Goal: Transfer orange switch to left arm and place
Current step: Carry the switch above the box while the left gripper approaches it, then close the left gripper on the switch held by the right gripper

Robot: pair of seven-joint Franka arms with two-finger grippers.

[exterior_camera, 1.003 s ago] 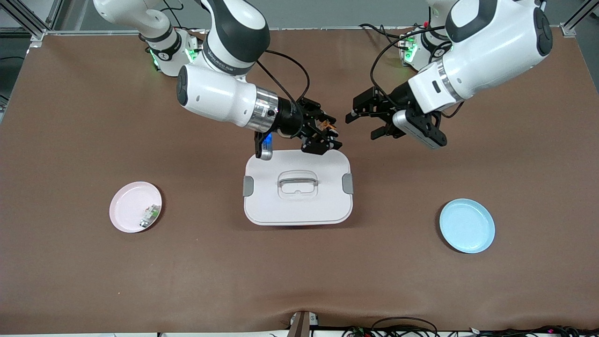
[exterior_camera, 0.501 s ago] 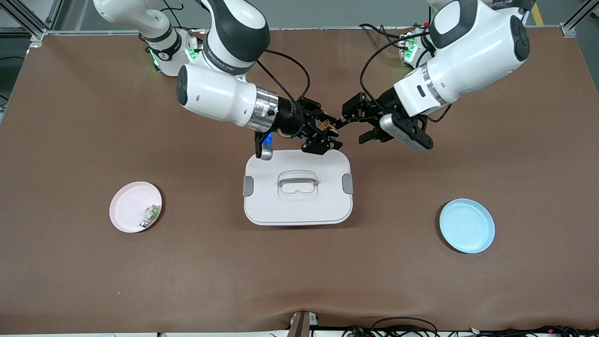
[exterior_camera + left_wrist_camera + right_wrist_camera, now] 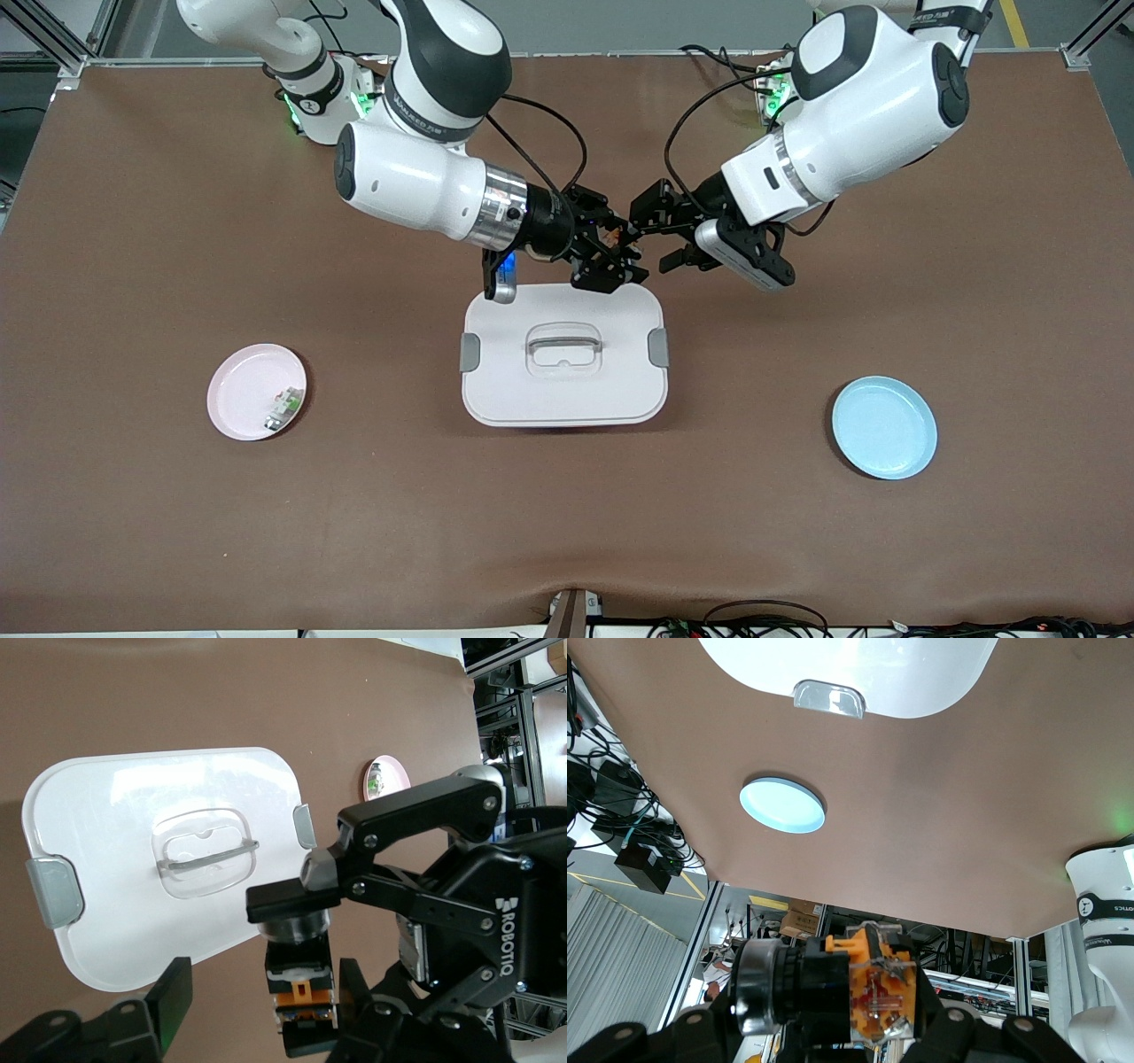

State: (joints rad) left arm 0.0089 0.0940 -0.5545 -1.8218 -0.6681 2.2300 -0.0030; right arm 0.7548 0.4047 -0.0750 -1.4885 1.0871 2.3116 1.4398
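The orange switch [image 3: 611, 236], a black stub with an orange end, hangs in the air, and my right gripper [image 3: 620, 248] is shut on it. It is held over the table by the edge of the white box [image 3: 514, 390] that faces the arms' bases. In the right wrist view the switch [image 3: 833, 988] fills the space between the right gripper's [image 3: 833, 1014] jaws. My left gripper [image 3: 647, 239] meets it from the left arm's end. Its open fingers [image 3: 173, 997] stand on either side of the switch [image 3: 301, 988], with a gap at one side.
The box [image 3: 133, 833] has a grey handle and side clips. A blue plate [image 3: 884, 427] lies toward the left arm's end. A pink plate [image 3: 239, 381] with a small green-and-white part [image 3: 283, 406] lies toward the right arm's end.
My left arm has swung toward the right gripper, bringing its fingers around the switch while they narrow. The right arm and the switch have stayed put.
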